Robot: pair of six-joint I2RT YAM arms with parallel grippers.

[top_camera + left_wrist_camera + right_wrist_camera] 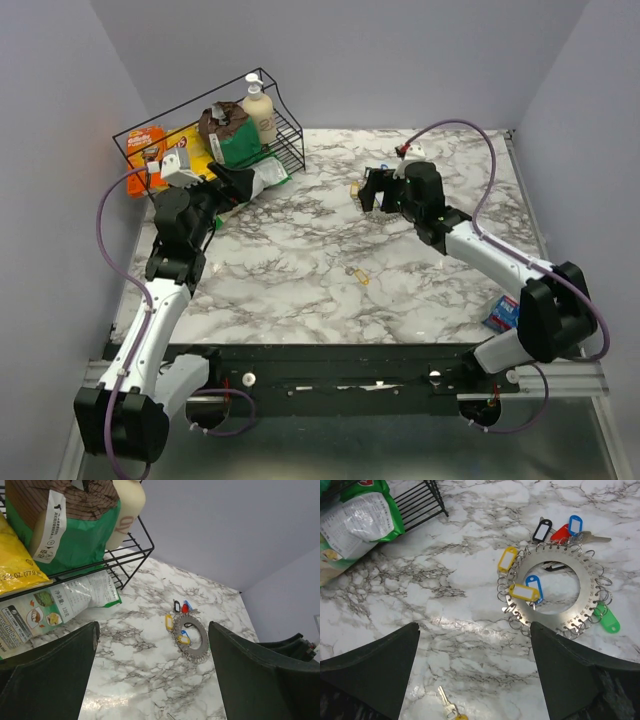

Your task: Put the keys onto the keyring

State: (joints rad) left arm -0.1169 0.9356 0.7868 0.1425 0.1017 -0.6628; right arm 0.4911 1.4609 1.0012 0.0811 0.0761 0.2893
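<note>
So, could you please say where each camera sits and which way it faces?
Top external: above, behind; looks down on the white marble table; left arm, right arm show.
Left wrist: faces across the table past the black wire basket; open left gripper shows.
Right wrist: looks down on the flat silver keyring; open right gripper shows.
Wrist views share the keyring.

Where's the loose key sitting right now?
The loose key lies alone on the marble table, about mid-table in the top view; in the right wrist view it sits at the bottom edge, well clear of the keyring up right.
</note>
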